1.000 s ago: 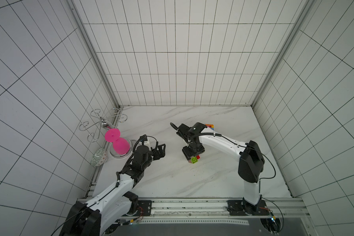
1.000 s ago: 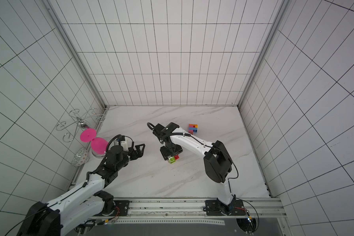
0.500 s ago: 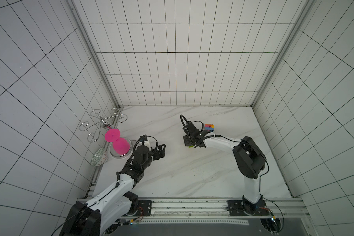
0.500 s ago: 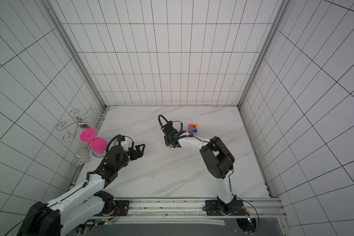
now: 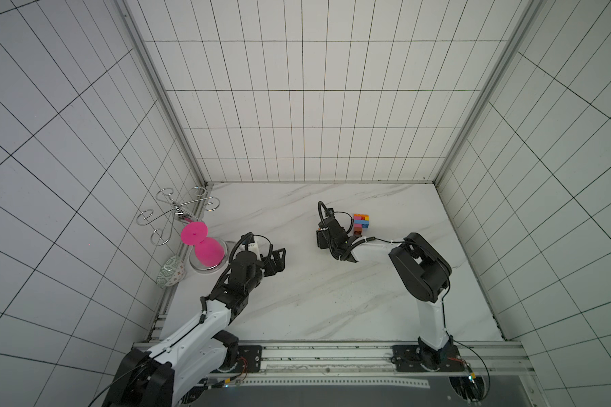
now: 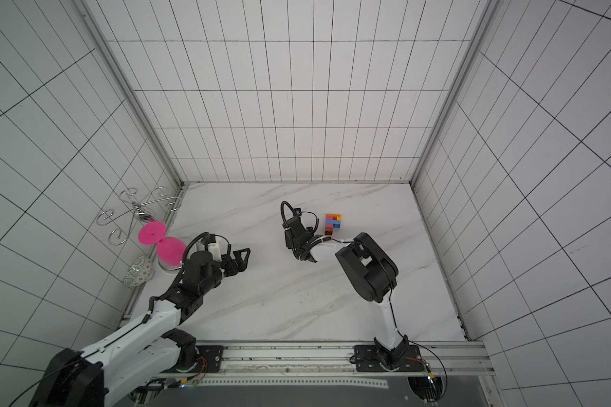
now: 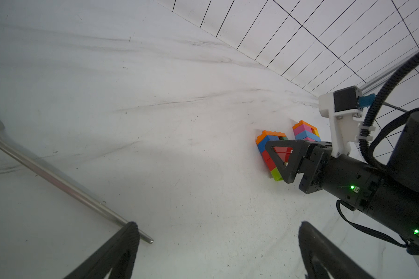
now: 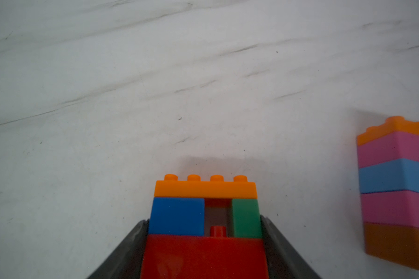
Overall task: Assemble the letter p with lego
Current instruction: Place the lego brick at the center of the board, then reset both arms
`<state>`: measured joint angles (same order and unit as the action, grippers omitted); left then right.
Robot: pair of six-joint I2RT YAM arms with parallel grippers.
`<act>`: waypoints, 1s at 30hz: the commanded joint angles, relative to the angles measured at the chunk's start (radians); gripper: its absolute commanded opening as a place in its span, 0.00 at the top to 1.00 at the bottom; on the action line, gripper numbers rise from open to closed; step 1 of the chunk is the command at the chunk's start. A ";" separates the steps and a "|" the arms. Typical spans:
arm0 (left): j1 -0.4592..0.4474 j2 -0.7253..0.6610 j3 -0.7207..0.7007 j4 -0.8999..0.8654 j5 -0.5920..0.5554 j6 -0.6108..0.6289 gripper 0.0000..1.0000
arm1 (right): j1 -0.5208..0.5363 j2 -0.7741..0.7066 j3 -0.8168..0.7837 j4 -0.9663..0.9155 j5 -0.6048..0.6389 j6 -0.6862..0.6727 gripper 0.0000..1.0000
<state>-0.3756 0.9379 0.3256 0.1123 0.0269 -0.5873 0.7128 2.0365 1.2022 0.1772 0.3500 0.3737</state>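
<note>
Up front on the left side, the left gripper (image 5: 277, 262) hangs over the marble table (image 5: 332, 299) with its jaws spread wide and nothing in them. Further back, the right gripper (image 8: 203, 219) is clamped on the red part of a lego piece (image 7: 267, 145), which sits low at the table, long axis running along the fingers, lime end tucked in at the gripper and orange studded end pointing off toward the back wall. Just beyond on its right lies a second lego stack (image 5: 360, 223), pretty much parallel, orange end facing the back too, brown end nearest.
</note>
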 commanded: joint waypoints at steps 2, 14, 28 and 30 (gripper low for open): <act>0.006 -0.004 0.001 0.013 0.005 -0.002 0.02 | -0.012 0.008 -0.042 0.005 -0.014 0.004 0.24; -0.001 -0.093 -0.014 0.015 0.051 0.062 0.03 | -0.012 -0.277 -0.095 -0.069 -0.088 -0.007 0.01; -0.295 -0.598 0.032 -0.287 -0.361 0.136 0.03 | -0.022 -1.177 -0.570 -0.163 0.069 -0.272 0.01; -0.302 -0.627 0.012 -0.279 -0.416 0.178 0.03 | -0.031 -1.300 -0.652 -0.150 0.088 -0.327 0.01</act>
<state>-0.6662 0.3367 0.3496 -0.1032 -0.2481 -0.4576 0.6983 0.8463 0.6567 0.0555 0.3695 0.1730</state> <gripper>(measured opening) 0.971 0.986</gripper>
